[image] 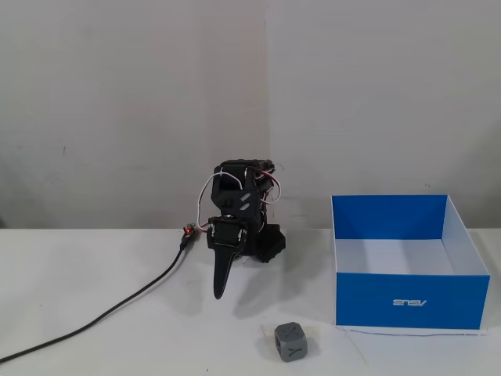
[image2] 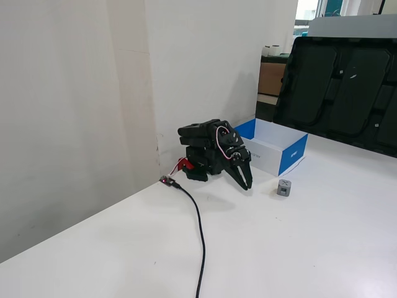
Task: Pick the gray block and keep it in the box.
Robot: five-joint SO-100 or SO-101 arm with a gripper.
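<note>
The hand (image: 221, 291) hangs folded low against the arm's base, its fingers drawn together to one downward point just above the counter (image: 94, 266), holding nothing. The reach comes first, I judge: it should lift, spread wide, then descend squarely over the block (image: 290, 342) so the fingers straddle two flat faces. In the front fixed view the block sits nearer and right of the hand, apart from it, just left of the box (image: 407, 301), which looks empty.
</note>
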